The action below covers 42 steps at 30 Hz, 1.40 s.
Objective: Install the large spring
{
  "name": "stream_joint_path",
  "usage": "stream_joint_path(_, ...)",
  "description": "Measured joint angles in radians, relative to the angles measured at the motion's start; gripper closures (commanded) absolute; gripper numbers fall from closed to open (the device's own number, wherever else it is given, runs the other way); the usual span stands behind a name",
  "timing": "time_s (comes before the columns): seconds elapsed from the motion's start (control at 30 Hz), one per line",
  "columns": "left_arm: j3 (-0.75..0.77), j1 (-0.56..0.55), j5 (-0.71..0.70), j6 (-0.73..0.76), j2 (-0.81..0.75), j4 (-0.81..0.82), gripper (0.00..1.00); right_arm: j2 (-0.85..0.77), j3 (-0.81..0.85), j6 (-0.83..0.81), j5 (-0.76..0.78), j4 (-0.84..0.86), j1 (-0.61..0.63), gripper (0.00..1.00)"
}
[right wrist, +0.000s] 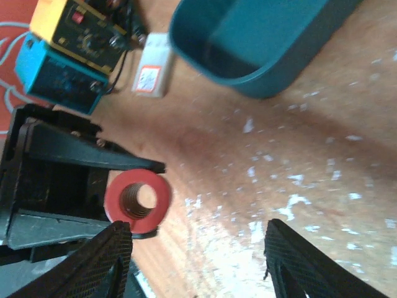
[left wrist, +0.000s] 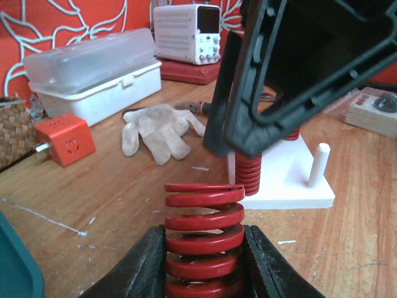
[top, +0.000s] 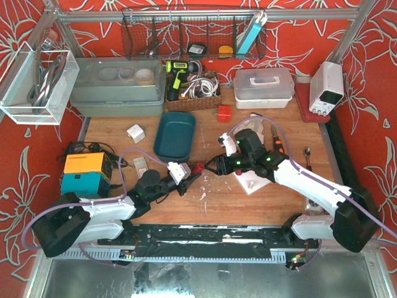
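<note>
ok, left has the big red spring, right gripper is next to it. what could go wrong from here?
1. In the right wrist view the large red coil spring sits beside one finger of the right gripper, not centred between them; shutting here may shove it rather than clamp it.
2. The left gripper pinches only the coils at one end, so a sideways push could tilt the spring or pop it free.

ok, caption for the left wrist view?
Left pincer grips the large red coil spring; white pegged base plate just ahead.
</note>
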Motion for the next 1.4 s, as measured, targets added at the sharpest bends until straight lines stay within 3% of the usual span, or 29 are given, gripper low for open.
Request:
stream_joint_path(0.23,0.0,-0.023,-0.001,0.031,-0.012,0.011,0.92,0.047,0.004,0.051,-0.105,0.079,0.051,0.33)
stream_joint_path(0.6,0.0,-0.043,-0.003,0.051,-0.053,0.007,0.92,0.099,0.01,0.085,-0.122,0.116,0.078,0.37)
stream_joint_path(0.83,0.0,-0.051,-0.005,0.063,-0.053,0.003,0.92,0.117,0.011,0.092,-0.14,0.129,0.096,0.52)
stream_joint_path(1.07,0.0,-0.058,-0.019,0.072,-0.053,-0.002,0.89,0.132,0.011,0.107,-0.158,0.16,0.101,0.75)
stream_joint_path(1.13,0.0,-0.058,-0.022,0.074,-0.053,-0.002,0.85,0.132,0.011,0.107,-0.155,0.16,0.101,0.86)
stream_joint_path(1.23,0.0,-0.061,-0.029,0.074,-0.053,-0.002,0.69,0.132,0.011,0.104,-0.153,0.16,0.101,1.0)
stream_joint_path(1.4,0.0,-0.062,-0.04,0.076,-0.053,0.002,0.37,0.114,0.011,0.101,-0.12,0.145,0.104,1.0)
